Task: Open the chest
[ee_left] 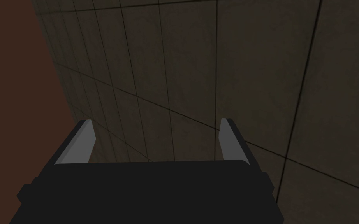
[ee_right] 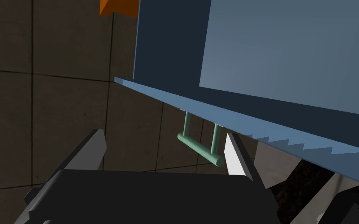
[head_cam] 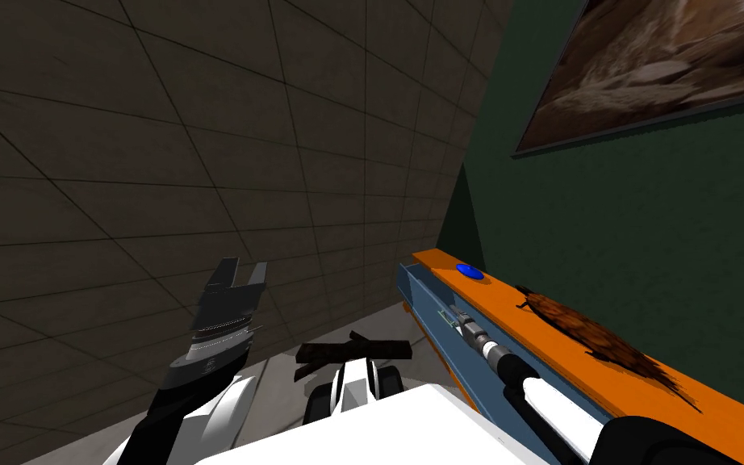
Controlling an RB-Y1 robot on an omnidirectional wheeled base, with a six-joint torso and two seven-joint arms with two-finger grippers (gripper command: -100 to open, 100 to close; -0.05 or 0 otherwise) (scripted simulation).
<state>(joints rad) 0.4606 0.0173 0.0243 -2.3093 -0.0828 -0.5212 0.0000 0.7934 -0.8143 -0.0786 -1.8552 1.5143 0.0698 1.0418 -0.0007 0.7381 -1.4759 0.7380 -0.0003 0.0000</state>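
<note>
The chest is blue with an orange top and stands along the green wall on my right. My right arm reaches along its front, and the right gripper is at the small green bar handle. In the right wrist view the handle hangs from the edge of the blue front panel. It lies between the fingers of the open right gripper, close against one fingertip. My left gripper is raised at my left, open and holding nothing.
A blue disc and a ragged brown thing lie on the chest's orange top. A framed picture hangs on the green wall above. A dark brown object lies on the floor ahead. A tiled wall rises on the left.
</note>
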